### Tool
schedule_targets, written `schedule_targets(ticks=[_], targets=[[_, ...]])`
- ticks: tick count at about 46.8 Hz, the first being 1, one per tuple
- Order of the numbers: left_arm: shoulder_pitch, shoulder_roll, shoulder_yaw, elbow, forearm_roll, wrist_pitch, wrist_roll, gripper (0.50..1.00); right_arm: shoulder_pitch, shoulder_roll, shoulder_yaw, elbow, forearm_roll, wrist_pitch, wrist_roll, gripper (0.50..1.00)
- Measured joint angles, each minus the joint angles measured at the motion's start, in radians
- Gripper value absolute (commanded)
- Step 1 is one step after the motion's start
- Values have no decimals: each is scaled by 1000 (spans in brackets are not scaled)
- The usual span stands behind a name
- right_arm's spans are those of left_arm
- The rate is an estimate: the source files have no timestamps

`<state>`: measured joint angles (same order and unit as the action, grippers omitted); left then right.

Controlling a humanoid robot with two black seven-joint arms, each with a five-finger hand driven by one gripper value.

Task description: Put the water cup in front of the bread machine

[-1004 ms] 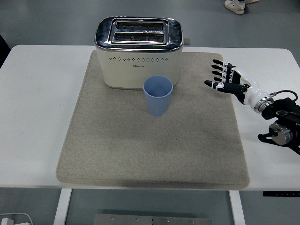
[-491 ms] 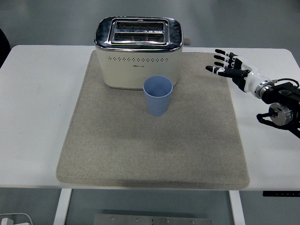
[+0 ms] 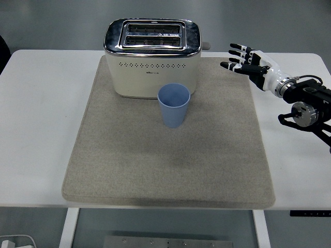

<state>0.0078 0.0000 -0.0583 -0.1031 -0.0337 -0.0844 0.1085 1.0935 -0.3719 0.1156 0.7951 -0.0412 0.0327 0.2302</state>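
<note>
We see a cream-coloured two-slot toaster with a chrome top (image 3: 152, 57) standing at the far end of a grey fabric mat (image 3: 155, 165) on the white tabletop (image 3: 36, 119), well to the left of our right hand. The light-blue plastic cup (image 3: 174, 105) stands upright just in front of it. Our right hand (image 3: 247, 63) hovers with fingers spread, holding nothing, over the mat's far right corner.

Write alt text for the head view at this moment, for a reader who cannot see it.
A light blue cup stands upright on a beige mat, just in front of a cream and chrome toaster on a white table. The robot's right hand hovers open beyond the mat's far right corner, holding nothing.
</note>
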Motion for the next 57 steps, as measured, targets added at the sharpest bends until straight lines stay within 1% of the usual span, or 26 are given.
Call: schedule_targets(ticks=[2, 7, 9, 12, 14, 22, 29, 36, 42, 48, 57], targets=[[0, 0, 0, 0, 0, 0, 0, 1000, 5, 3, 0, -24, 27, 20, 0, 921], [0, 0, 0, 0, 0, 0, 0, 1000, 8, 24, 2, -50, 81, 29, -7, 921], [0, 0, 0, 0, 0, 0, 0, 1000, 8, 29, 8, -55, 94, 29, -27, 921], [0, 0, 0, 0, 0, 0, 0, 1000, 8, 35, 16, -62, 103, 27, -75, 921], [0, 0, 0, 0, 0, 0, 0, 1000, 8, 42, 17, -66, 104, 27, -92, 921], [0, 0, 0, 0, 0, 0, 0, 1000, 8, 82, 22, -107, 126, 24, -132, 921], [0, 0, 0, 0, 0, 0, 0, 1000, 1, 107, 80, -162, 176, 4, -162, 921], [0, 0, 0, 0, 0, 0, 0, 1000, 0, 110, 145, -174, 178, -5, -163, 921], [0, 0, 0, 0, 0, 0, 0, 1000, -1, 112, 171, -174, 172, -26, -133, 921], [0, 0, 0, 0, 0, 0, 0, 1000, -2, 126, 176, -173, 165, -25, -101, 921], [0, 0, 0, 0, 0, 0, 0, 1000, -7, 144, 194, -172, 165, -19, -93, 921]])
